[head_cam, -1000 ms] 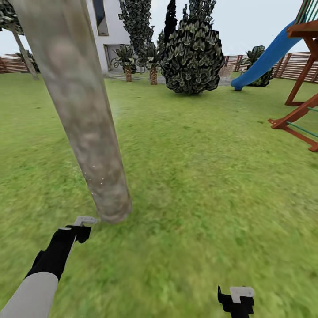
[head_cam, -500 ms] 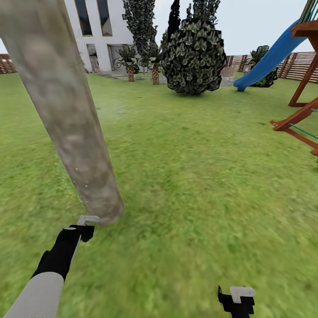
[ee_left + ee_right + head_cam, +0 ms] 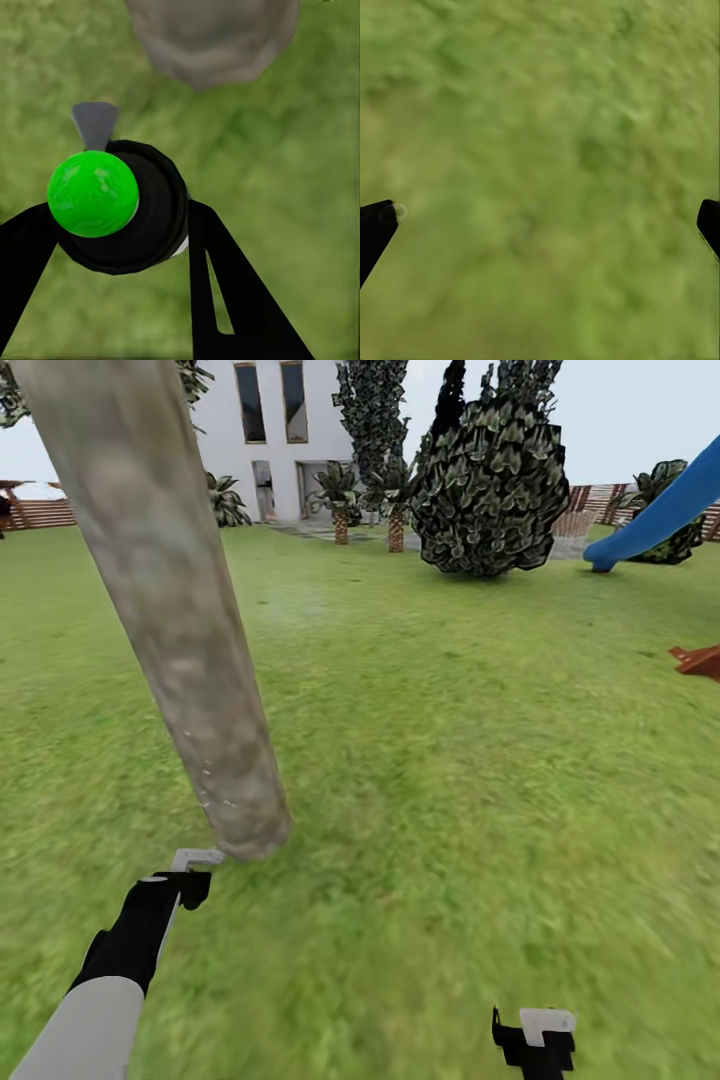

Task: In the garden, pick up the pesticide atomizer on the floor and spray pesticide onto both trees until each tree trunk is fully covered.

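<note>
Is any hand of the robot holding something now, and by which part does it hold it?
The left hand holds the pesticide atomizer by its black body, below the green top. The right hand is open over the grass, holding nothing.

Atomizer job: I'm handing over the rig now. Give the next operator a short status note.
Left tool: shut on the atomizer, nozzle facing the base of the tree trunk.
Right tool: open, empty, over grass.
Done: atomizer picked up; a few whitish pesticide specks show low on this trunk.
Left: most of this trunk looks unsprayed, so probably work upward, then do the second tree. Whether spray is coming out now cannot be told.
</note>
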Controlling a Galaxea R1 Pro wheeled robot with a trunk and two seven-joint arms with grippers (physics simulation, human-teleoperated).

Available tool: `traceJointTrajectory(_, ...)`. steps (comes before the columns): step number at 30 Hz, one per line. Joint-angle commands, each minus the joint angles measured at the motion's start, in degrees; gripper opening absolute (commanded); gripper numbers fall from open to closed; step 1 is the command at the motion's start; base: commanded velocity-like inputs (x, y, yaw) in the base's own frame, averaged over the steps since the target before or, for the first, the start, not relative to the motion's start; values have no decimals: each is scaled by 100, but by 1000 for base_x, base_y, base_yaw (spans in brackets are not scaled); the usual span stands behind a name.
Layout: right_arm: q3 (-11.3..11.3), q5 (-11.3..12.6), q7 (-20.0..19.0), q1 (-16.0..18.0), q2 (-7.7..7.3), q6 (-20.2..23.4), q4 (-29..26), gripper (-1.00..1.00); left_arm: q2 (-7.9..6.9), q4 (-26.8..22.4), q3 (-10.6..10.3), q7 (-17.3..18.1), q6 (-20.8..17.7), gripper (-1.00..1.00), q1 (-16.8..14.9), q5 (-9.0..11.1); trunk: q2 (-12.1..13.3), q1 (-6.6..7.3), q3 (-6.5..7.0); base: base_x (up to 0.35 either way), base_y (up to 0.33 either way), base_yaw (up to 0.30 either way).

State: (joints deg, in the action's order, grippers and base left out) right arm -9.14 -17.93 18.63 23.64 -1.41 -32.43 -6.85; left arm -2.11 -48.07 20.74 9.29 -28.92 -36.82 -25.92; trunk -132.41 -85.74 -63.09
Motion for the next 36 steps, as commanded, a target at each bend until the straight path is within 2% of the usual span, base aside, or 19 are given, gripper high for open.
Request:
traceJointTrajectory(1,0,0,0,0,0,0,1,100,0,0,4,3,0,-100,0,-1,0,0,0,91,-274,241)
traceJointTrajectory(11,0,0,0,0,0,0,4,100,0,-9,13,2,0,-100,0,-1,0,0,0,88,-274,41)
traceJointTrajectory(17,0,0,0,0,0,0,2,100,0,-9,18,-1,0,-100,0,-1,0,0,0,147,-252,263)
traceJointTrajectory(25,0,0,0,0,-3,0,3,100,34,-49,-50,100,-50,-100,-74,27,0,0,0,22,-22,278)
traceJointTrajectory(27,0,0,0,0,-8,0,2,100,214,-196,-190,188,-75,-100,-131,35,0,0,0,0,0,278)
traceJointTrajectory(30,0,0,0,0,-9,0,2,100,285,-499,-474,222,-99,-100,-351,42,0,0,0,0,0,278)
traceJointTrajectory(33,0,0,0,0,-9,0,1,100,506,-570,-636,251,-598,-100,-789,43,0,0,0,0,0,241)
traceJointTrajectory(34,0,0,0,0,-9,0,0,100,540,-567,-749,282,-707,-100,-936,43,0,0,0,0,0,88)
traceJointTrajectory(35,0,0,0,0,-20,0,6,100,515,-571,-843,367,-872,-100,-1127,48,0,0,0,0,0,23)
traceJointTrajectory(36,-3,0,0,0,-28,0,8,100,445,-580,-845,463,-1008,-100,-1184,39,0,0,0,0,0,9)
